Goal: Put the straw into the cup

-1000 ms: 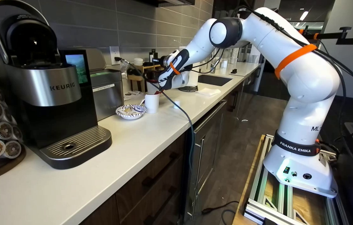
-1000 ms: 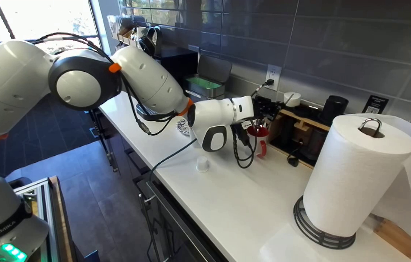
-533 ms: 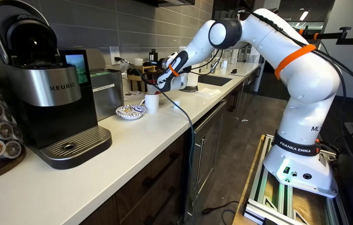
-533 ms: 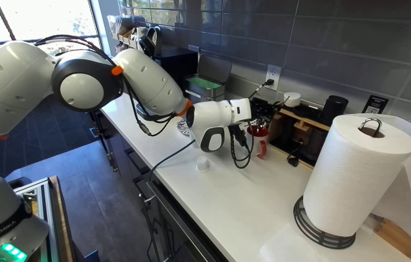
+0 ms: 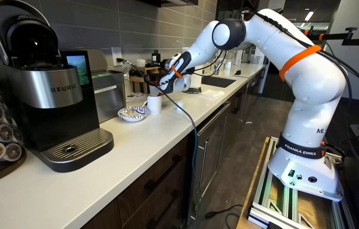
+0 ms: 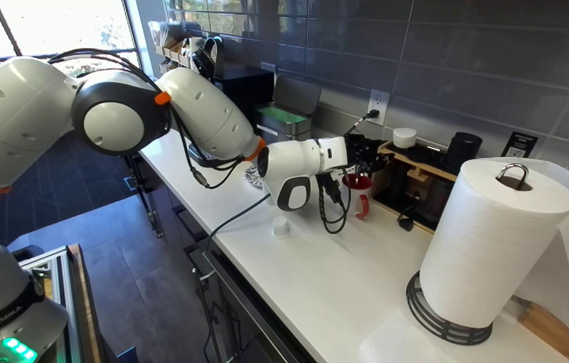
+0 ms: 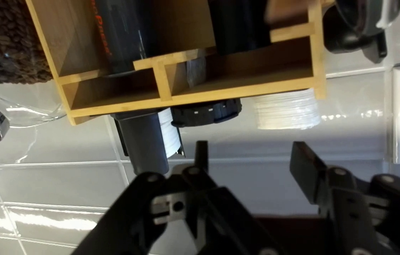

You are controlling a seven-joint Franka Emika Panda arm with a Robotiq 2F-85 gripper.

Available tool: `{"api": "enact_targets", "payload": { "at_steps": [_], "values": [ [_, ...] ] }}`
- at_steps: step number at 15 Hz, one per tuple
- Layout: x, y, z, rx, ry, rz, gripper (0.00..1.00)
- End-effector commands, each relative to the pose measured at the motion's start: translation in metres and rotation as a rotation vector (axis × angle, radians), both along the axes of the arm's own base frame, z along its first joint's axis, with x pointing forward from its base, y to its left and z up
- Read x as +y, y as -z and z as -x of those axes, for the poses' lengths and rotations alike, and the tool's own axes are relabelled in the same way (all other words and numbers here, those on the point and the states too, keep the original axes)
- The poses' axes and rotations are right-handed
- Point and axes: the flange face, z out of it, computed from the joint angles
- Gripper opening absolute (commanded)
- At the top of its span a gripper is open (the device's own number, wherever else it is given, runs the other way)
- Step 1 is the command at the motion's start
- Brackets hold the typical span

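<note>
My gripper [image 7: 249, 150] stands open in the wrist view, its fingers wide apart with nothing between them. In an exterior view the gripper [image 6: 386, 151] points at the wall, above the cup, a white mug [image 6: 358, 194] with red inside and a red handle. A dark red part of the cup [image 7: 288, 230] shows low in the wrist view, under the fingers. The straw cannot be made out for certain; it is hidden or out of view. A blurred brownish shape [image 7: 288, 12] sits at the wrist view's top edge, and I cannot tell what it is.
A wooden organizer [image 7: 192, 97] stands against the wall beyond the gripper. Also on the counter are a white cup [image 5: 154, 105], a patterned bowl [image 5: 133, 114], a small white cup [image 6: 280, 228], a paper towel roll [image 6: 496, 247] and a coffee machine [image 5: 49, 95]. A cable [image 5: 182, 109] crosses the counter.
The gripper has come slightly down and back from the wall, and its jaws have opened. A thin pale stick at the fingertips in the earlier frames no longer shows there.
</note>
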Motion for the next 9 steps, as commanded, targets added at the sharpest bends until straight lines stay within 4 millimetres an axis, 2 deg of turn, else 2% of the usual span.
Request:
{"api": "enact_targets", "payload": {
  "at_steps": [1,2,6,9],
  "values": [
    [0.004,-0.031,0.009,-0.023,0.037,-0.043,0.95],
    [0.01,-0.045,0.012,-0.029,0.023,-0.061,0.99],
    [0.037,-0.092,0.03,0.098,-0.031,-0.06,1.0],
    [0.036,-0.119,0.056,0.21,-0.008,0.0,1.0]
  ]
}}
